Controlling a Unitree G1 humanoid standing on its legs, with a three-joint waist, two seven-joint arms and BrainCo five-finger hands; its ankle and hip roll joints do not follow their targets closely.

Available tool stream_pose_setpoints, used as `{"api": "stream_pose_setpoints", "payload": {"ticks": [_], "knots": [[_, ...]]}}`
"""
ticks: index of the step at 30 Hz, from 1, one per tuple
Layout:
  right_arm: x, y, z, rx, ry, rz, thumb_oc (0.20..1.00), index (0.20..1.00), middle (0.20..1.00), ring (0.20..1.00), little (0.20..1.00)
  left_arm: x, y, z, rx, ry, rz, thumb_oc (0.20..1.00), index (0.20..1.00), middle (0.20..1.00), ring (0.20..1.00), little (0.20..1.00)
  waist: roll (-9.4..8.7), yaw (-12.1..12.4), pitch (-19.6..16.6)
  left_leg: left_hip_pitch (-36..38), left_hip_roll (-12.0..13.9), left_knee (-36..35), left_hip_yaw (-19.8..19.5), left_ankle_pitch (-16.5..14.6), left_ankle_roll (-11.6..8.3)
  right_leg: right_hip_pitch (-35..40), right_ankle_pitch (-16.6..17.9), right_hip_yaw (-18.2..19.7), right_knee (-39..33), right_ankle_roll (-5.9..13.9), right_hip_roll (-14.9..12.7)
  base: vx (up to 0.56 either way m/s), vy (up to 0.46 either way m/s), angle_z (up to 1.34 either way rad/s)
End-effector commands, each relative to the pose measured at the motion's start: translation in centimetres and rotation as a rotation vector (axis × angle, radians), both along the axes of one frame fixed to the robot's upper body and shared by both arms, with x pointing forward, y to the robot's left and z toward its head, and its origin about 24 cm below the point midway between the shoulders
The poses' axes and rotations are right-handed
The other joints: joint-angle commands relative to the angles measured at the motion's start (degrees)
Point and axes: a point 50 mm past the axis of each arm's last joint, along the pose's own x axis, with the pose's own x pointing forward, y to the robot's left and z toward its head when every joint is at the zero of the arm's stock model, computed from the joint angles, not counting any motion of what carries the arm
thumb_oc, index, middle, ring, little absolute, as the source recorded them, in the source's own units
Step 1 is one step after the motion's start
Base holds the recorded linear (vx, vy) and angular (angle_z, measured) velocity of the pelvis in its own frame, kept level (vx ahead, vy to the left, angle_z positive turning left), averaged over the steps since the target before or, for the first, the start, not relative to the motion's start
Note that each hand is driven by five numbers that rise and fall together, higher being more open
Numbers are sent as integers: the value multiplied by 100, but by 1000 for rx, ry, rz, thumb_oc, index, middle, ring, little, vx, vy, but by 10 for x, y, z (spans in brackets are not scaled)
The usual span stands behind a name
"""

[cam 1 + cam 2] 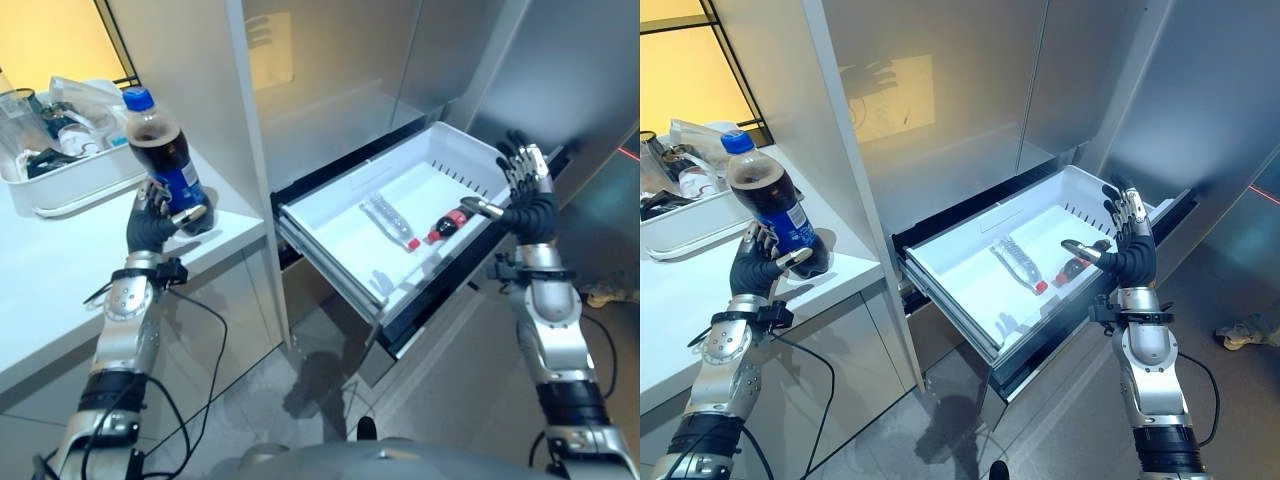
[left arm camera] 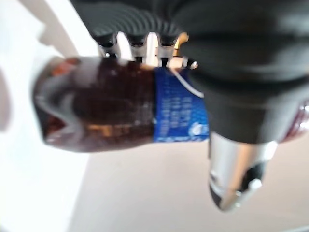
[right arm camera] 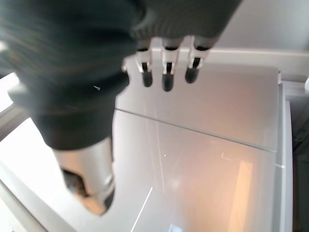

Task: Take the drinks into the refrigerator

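My left hand (image 1: 152, 222) is open beside a cola bottle (image 1: 165, 160): dark brown liquid, blue cap, blue label with white print. By my right hand (image 1: 524, 190), a white drawer (image 1: 330, 235) holds a clear bottle (image 1: 390, 221) with a red cap and a dark bottle (image 1: 449, 224) with red label and cap. White counter (image 1: 60, 260) under my left hand.
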Motion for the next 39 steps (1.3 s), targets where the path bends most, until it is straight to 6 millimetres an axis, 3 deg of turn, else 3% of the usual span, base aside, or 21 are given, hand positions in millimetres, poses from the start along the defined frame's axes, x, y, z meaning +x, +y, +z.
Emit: {"api": "stream_pose_setpoints", "payload": {"ticks": [1,12,21,32,39], "knots": [[-1,11,40,4,-186,72,1000,1000,1000,1000,1000,24,-18,41,99,-136,-71,1000,1000,1000,1000,1000,147,-150,68,-29,-141,19,-299,-461,268,-81,-548,-303,827,388,-165,0,0,0],[1,21,47,-11,-202,134,1000,1000,1000,1000,1000,51,-24,52,206,-88,-43,1000,1000,1000,1000,1000,172,-245,117,-51,-152,19,-297,-467,290,-191,-615,-253,940,406,-127,5,3,-1],[0,22,49,-19,-205,147,1000,1000,1000,1000,1000,55,-27,31,252,16,-56,1000,1000,1000,1000,1000,203,-285,138,-31,-133,19,-274,-480,300,-265,-683,-211,1060,394,-82,1,0,0],[-4,20,45,-1,-202,134,1000,1000,1000,1000,1000,42,-23,-9,284,153,-43,1000,1000,1000,1000,1000,219,-272,135,-10,-110,19,-273,-494,296,-278,-761,-191,1120,357,-34,6,-1,0],[-6,18,40,-1,-185,129,1000,1000,1000,1000,1000,35,-20,-20,268,179,-29,1000,1000,1000,1000,1000,210,-236,88,17,-112,19,-307,-508,281,-211,-776,-224,1080,338,-42,0,0,0]]}}
